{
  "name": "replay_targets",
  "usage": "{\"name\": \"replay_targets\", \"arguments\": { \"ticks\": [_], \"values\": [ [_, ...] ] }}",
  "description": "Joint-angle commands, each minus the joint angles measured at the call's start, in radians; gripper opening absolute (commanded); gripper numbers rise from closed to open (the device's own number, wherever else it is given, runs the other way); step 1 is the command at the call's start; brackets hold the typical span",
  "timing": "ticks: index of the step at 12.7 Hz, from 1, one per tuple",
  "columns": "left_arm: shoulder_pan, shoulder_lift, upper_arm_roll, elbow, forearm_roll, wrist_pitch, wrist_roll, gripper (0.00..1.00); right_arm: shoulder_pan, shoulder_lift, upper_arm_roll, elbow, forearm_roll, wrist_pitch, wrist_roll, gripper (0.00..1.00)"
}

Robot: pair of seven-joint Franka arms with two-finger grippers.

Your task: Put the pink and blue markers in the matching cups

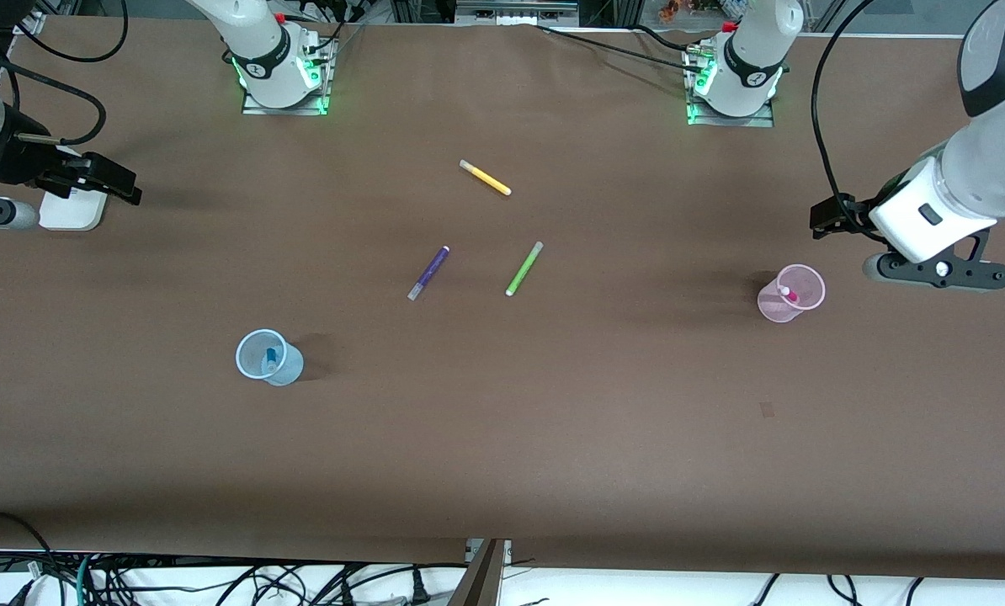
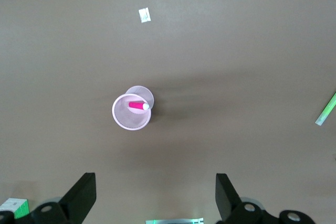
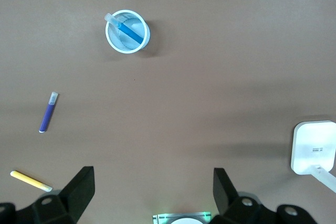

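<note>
The pink marker (image 1: pixel 788 293) stands tilted inside the pale pink cup (image 1: pixel 770 310) toward the left arm's end of the table. The left wrist view shows the marker (image 2: pixel 138 106) leaning on that cup's rim (image 2: pixel 118 120). The blue marker (image 1: pixel 272 357) stands inside the pale blue cup (image 1: pixel 294 367) toward the right arm's end. The right wrist view shows it (image 3: pixel 130 31) leaning in the cup (image 3: pixel 111 42). My left gripper (image 1: pixel 831 217) hangs open and empty over bare table beside the pink cup (image 2: pixel 156 195). My right gripper (image 1: pixel 111 183) hangs open and empty over the table's end (image 3: pixel 153 192).
A purple pen (image 1: pixel 428 273), a lime-green pen (image 1: pixel 524 268) and a yellow pen (image 1: pixel 486 178) lie loose mid-table between the cups. A white box (image 1: pixel 69 210) sits under the right gripper at the table's end.
</note>
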Motion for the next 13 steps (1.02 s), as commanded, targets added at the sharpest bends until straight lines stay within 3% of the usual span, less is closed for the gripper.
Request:
{"name": "replay_targets", "arguments": {
  "ticks": [1,3,5,8,13],
  "values": [
    [-0.016,-0.118,0.031,-0.15,-0.013,0.075,0.026,1.0,-0.004,0.012,0.003,0.024,-0.016,-0.023,0.011,1.0],
    [-0.016,-0.195,0.031,-0.267,-0.016,0.166,0.024,1.0,-0.005,0.013,0.003,0.027,-0.016,-0.023,0.01,1.0],
    [-0.017,-0.244,0.031,-0.308,-0.036,0.168,0.021,1.0,-0.004,0.013,0.003,0.024,-0.016,-0.019,0.01,1.0],
    [-0.034,-0.264,0.034,-0.306,-0.038,0.134,0.02,1.0,0.001,0.015,0.003,0.024,-0.016,-0.016,0.01,1.0],
    [0.001,-0.204,0.032,-0.26,-0.047,0.105,0.024,1.0,0.001,0.015,0.004,0.027,-0.016,-0.014,0.008,1.0]
  ]
}}
